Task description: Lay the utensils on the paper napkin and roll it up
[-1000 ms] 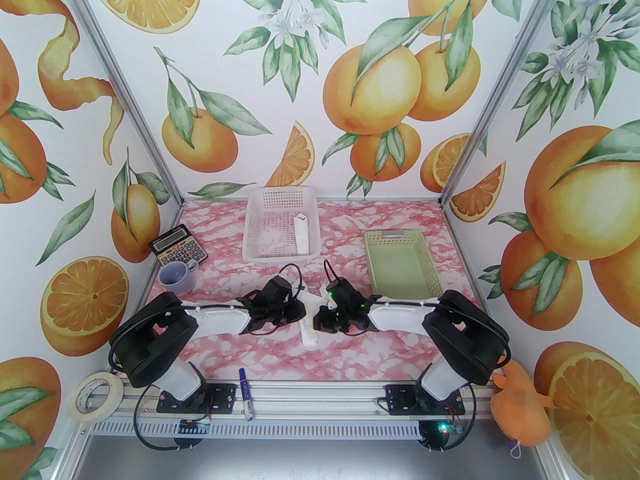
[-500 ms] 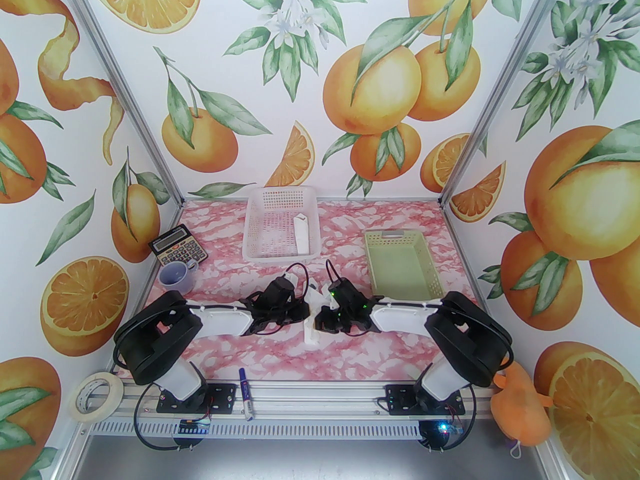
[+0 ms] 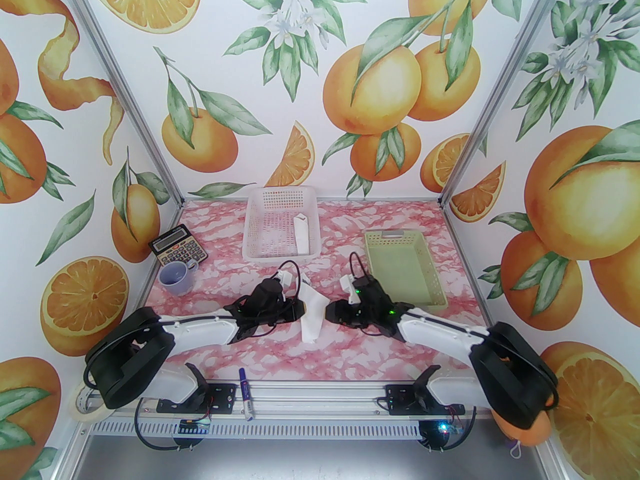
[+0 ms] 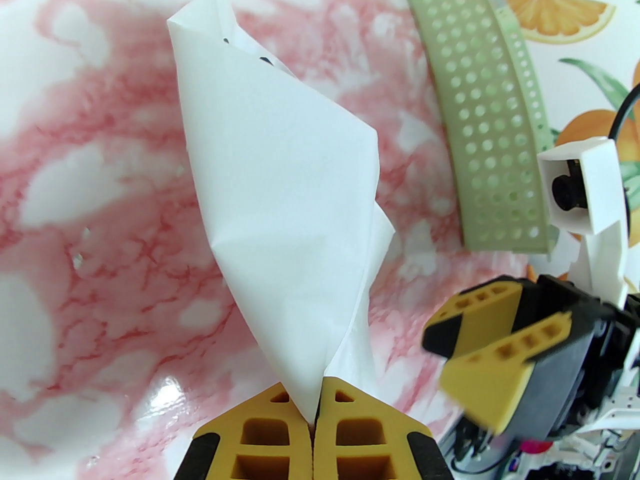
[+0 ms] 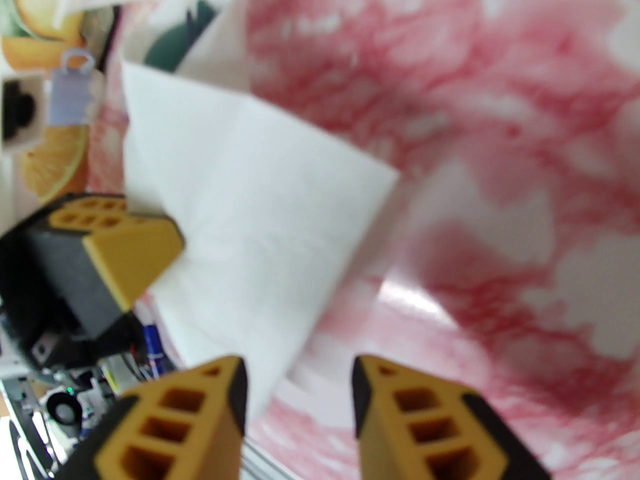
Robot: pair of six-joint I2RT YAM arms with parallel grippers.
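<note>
Your left gripper [image 4: 316,408] is clamped on the left side of the loosely rolled napkin [image 4: 280,178], between the two arms. Your right gripper [image 5: 300,363] stands apart and empty, just beside it. A dark green utensil [image 5: 167,50], blurred, seems tucked inside its far end

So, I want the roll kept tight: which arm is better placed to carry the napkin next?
Probably left: the left gripper is shut on the paper napkin at its left side, with utensils showing inside, while the right gripper is open beside it, gripping nothing.
</note>
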